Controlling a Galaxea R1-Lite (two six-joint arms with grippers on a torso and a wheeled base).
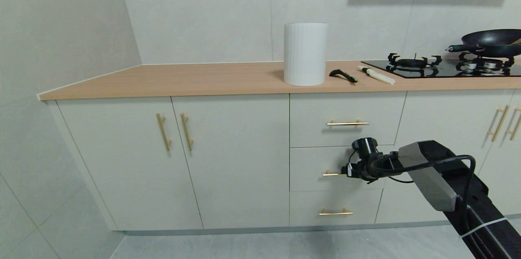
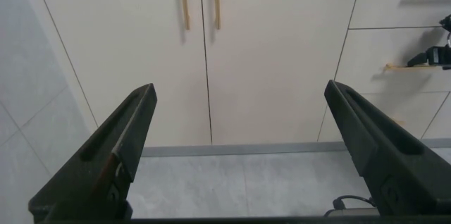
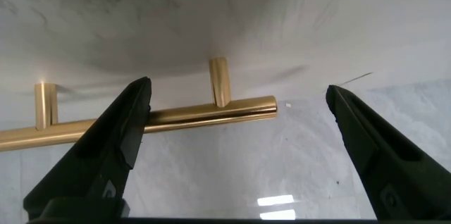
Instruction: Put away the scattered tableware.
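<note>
- Two utensils, a black utensil (image 1: 343,75) and a white-handled knife (image 1: 376,75), lie on the counter (image 1: 183,80) between white canister (image 1: 305,53) and hob (image 1: 447,73).
- Left gripper (image 2: 239,146): fingers spread, facing closed cabinet doors (image 2: 201,62).
- Right gripper (image 3: 236,146): fingers spread, brass drawer handle (image 3: 204,113) end between them.

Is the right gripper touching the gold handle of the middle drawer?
Cannot tell. In the right wrist view the gold handle runs behind one finger of the open right gripper; neither contact nor gap shows plainly.

A matt wood-grain counter (image 1: 203,80) meets glossy wall tiles (image 1: 195,18); the white canister (image 1: 305,54) is ribbed and matt, the hob (image 1: 443,72) glossy black glass, the drawer handle (image 3: 211,113) polished brass-coloured metal.
</note>
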